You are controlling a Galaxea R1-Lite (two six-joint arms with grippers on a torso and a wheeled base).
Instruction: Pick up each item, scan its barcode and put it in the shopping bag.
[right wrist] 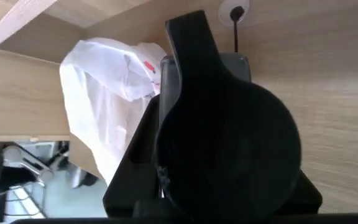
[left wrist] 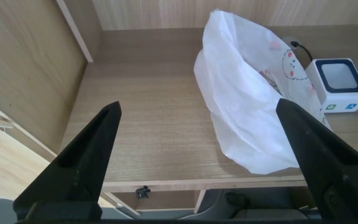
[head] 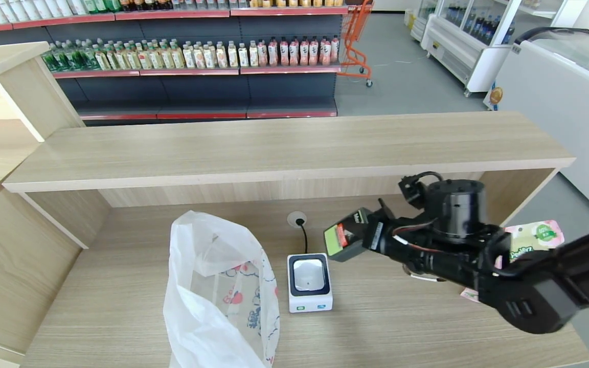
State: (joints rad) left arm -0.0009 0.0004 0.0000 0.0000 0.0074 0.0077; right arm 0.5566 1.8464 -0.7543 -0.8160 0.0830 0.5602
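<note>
Above the tabletop (head: pixel 402 327), just to the right of the barcode scanner (head: pixel 310 281), my right arm (head: pixel 478 255) holds a small dark box (head: pixel 343 239) with a green end face. Its jaws are closed on the end of the box away from the scanner, so the green end sticks out free toward the scanner, tilted a little downward. I judge this to be the scanning step for this item: the box is lifted and near the reader but not over its glass window, sitting off to the window's right and slightly behind it. The next move calls for carrying the box left across the window and turning it so the barcode faces down. I cannot tell which face carries the code, so I may have to roll the wrist and try more than one side. After that the box goes into the white shopping bag (head: pixel 207 317), which stands just to the left of the scanner with its mouth open upward. A pink pouch (head: pixel 537 236) lies on the tabletop farther right, partly hidden behind the arm, and looks to be waiting its turn. On my left arm the jaws stand wide with nothing between the fingers (left wrist: pixel 79 168), well apart from the bag.
</note>
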